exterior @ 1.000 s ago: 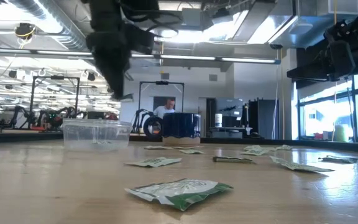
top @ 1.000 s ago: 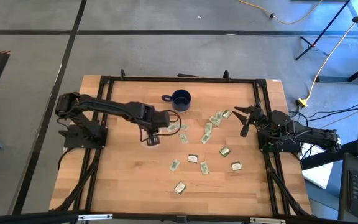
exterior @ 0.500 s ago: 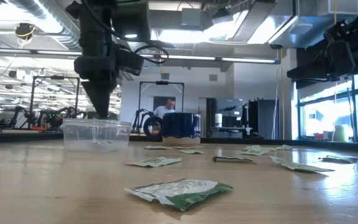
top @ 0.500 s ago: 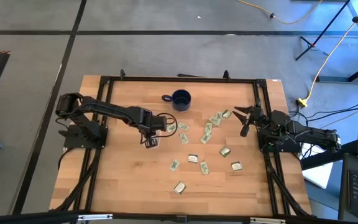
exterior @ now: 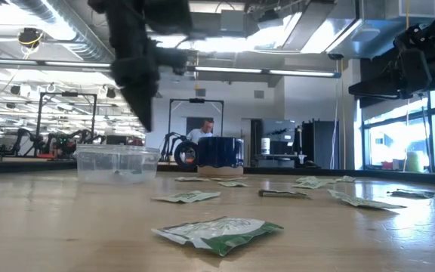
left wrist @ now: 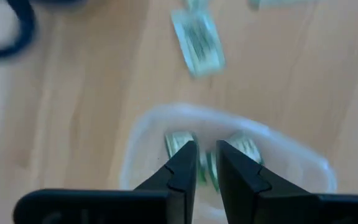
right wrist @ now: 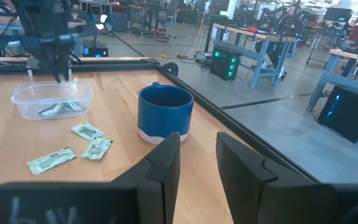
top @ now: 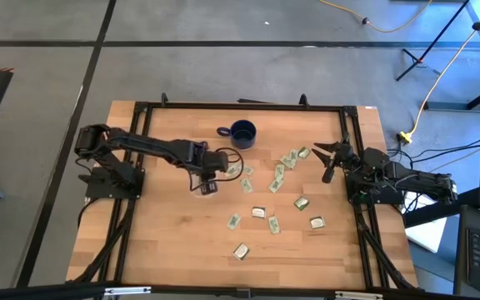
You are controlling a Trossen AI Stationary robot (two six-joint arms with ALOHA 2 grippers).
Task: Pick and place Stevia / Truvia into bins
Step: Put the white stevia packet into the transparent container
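Observation:
The clear plastic tub [top: 207,187] stands on the table left of centre. Two pale green sachets [left wrist: 243,147] lie flat inside it; they also show in the right wrist view [right wrist: 60,109]. My left gripper [left wrist: 205,149] hangs above the tub [exterior: 117,162], pointing down, its fingers a narrow gap apart and empty. In the low view its tip [exterior: 143,121] is clear of the rim. Several more sachets [top: 257,212] lie flat across the table's middle and right. My right gripper [top: 323,162] waits open near the right edge.
A dark blue mug [top: 242,132] stands near the far edge, close to the tub [right wrist: 51,99], with its handle to the left. One sachet [exterior: 217,230] lies close to the near edge. Bare wood spreads across the near left of the table [top: 157,242]. A person shows far behind the table.
My left gripper dipped to the tub's rim half a second ago. It has since risen above the tub and moved a little toward the table's right. The tub and the loose sachets have stayed put.

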